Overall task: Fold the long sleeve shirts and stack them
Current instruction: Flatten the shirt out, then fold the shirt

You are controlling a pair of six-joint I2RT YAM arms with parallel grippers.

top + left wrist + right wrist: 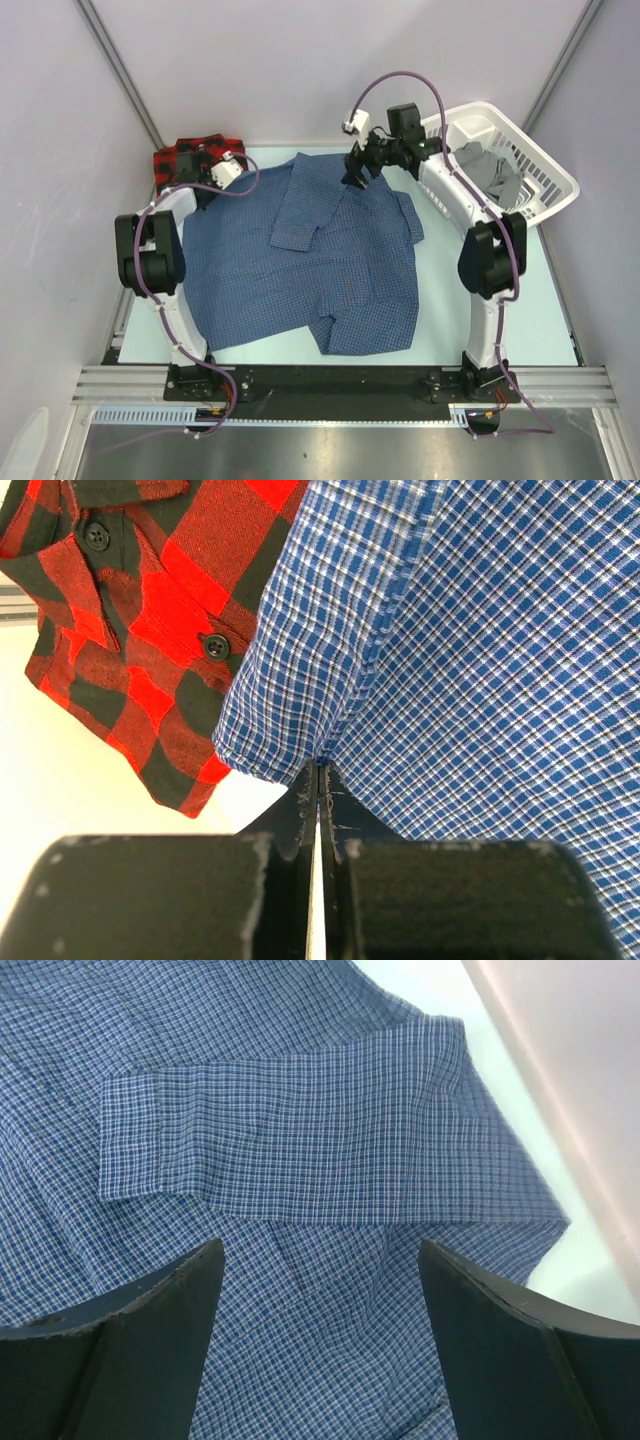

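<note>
Blue checked shirt (300,270) lies on the table (500,320), one sleeve (300,1155) folded across it. Left tool (318,780) clenches its far-left edge beside the red plaid shirt (185,155); right tool (320,1250) hangs released above the sleeve.

Dark blue fine-check cloth shirt (300,270): spread mostly flat, rumpled, across the middle of the pale table (545,300); one long sleeve (305,205) folded over its body. Red-and-black plaid flannel shirt (185,157): folded compact, dark buttons showing, at the table's far left corner.
</note>
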